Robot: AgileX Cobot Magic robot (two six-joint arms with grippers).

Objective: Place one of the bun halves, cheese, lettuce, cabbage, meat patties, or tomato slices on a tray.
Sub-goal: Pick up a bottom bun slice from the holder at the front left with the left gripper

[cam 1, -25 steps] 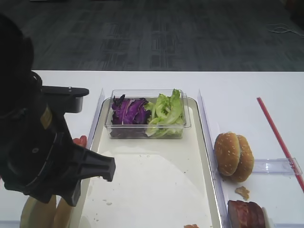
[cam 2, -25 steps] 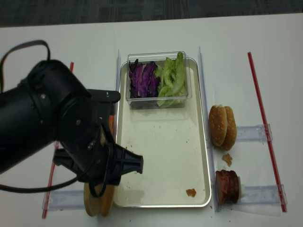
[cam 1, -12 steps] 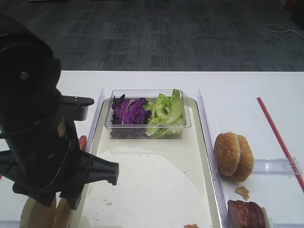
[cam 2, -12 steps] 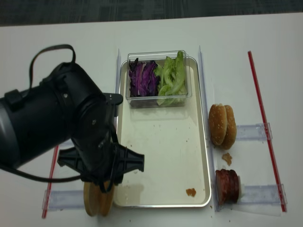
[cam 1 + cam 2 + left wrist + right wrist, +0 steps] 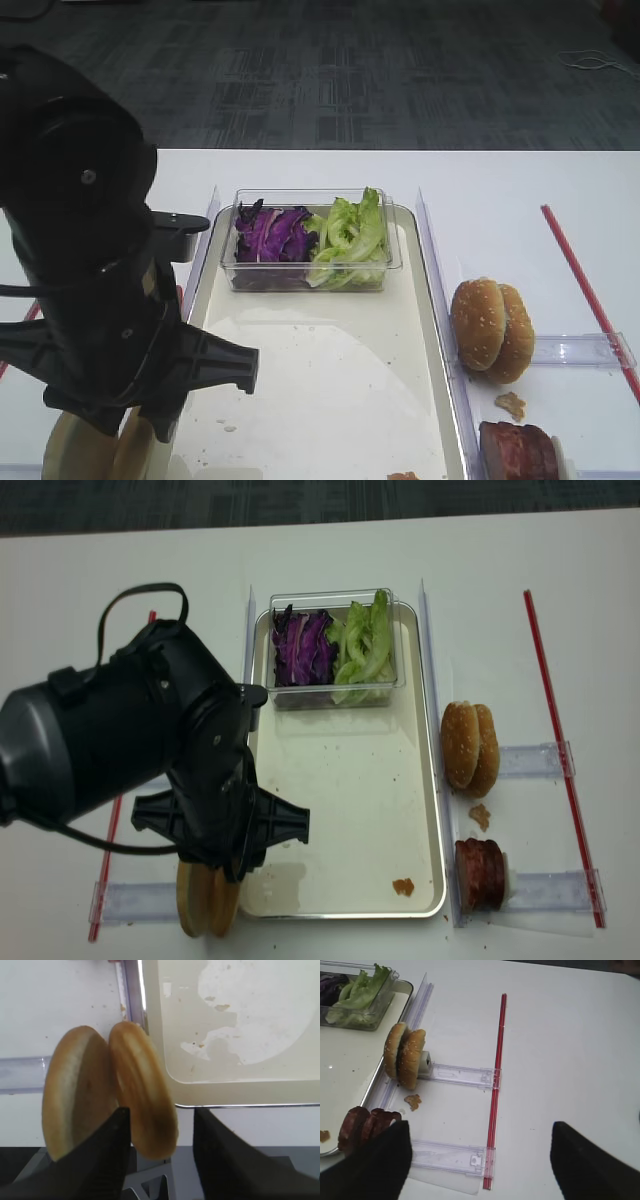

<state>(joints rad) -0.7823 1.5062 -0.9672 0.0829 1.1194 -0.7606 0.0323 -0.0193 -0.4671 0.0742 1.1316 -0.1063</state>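
Left wrist view showed the left gripper (image 5: 157, 1130) with its 2 dark fingers (image 5: 102, 1155) spread and straddling the nearer of 2 bun halves (image 5: 142, 1090). That half stood on edge directly between the fingers, browned crust side toward the tray; whether the pads were actually pressing on it could not be told, since a gap showed on the tray side. The 2nd half (image 5: 75, 1097) stood just outside the far finger, touching the 1st, pale face turned away from the tray.

Key relation: both discs stood upright with flat faces roughly parallel to the finger faces, so the closing direction ran across the thin dimension of the bun. Judged a suitable alignment for a pinch on the edge-standing slice.

Beyond the fingers on the other side, the tray (image 5: 225, 1085) lay just beside the bun pair, its silvery rim nearly touching the nearer half. Transfer would be a short sideways carry over the rim.

Exterior high view: left claw's fingers showed below the arm housing; bun pair (image 5: 95, 450) sat beneath it. Further off along the tray, the clear tub held cabbage (image 5: 268, 235) and lettuce (image 5: 348, 235).

Right gripper (image 5: 480, 1157) was well apart, jaws spread and empty, near the meat patties (image 5: 362, 1125). Left arm was clearly the nearer one.
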